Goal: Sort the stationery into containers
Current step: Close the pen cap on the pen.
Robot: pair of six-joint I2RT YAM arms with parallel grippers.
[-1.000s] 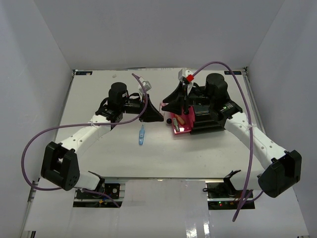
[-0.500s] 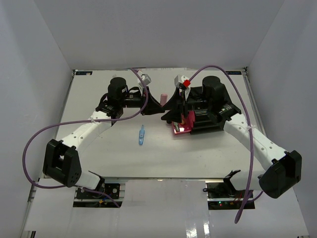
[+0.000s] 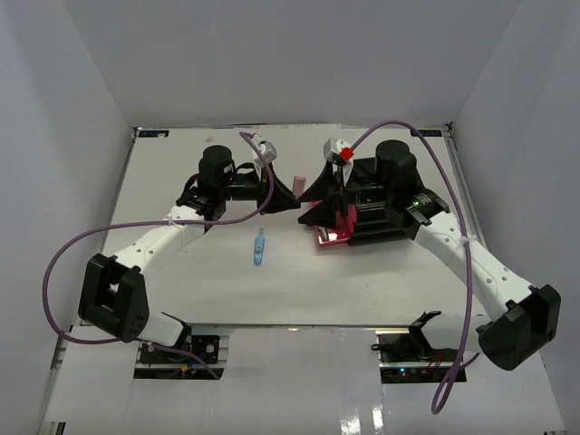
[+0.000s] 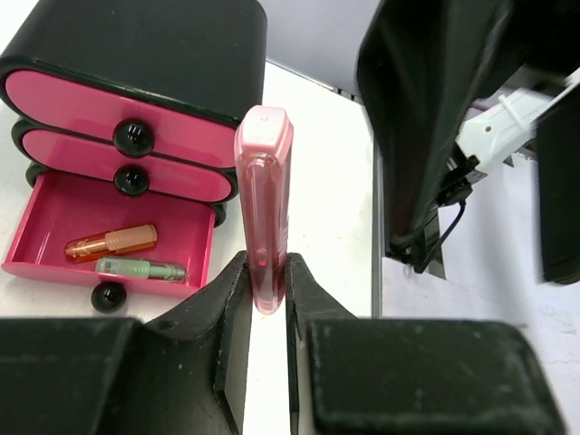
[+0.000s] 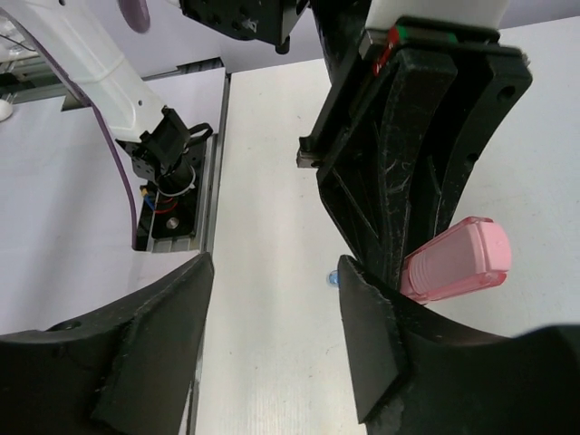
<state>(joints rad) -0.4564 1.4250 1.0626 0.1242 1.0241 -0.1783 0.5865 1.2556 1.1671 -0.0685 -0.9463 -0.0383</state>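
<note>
Left claw (image 4: 263, 304) pinching pink pen (image 4: 263, 199); right claw (image 5: 272, 335) spread, empty; bottom drawer (image 4: 54, 208) open, orange highlighter (image 4: 111, 243), green highlighter (image 4: 140, 268) inside

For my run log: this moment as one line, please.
left gripper: shut on pink pen | right gripper: open, empty | bottom drawer: open

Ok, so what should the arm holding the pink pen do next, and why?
Probably the left gripper should carry the pink pen over the open bottom drawer and lower it in. Its fingers are shut on the pen, which stands upright, and that drawer is the only one pulled out, with an orange pen and a green pen lying inside. The right gripper is open and empty.
</note>
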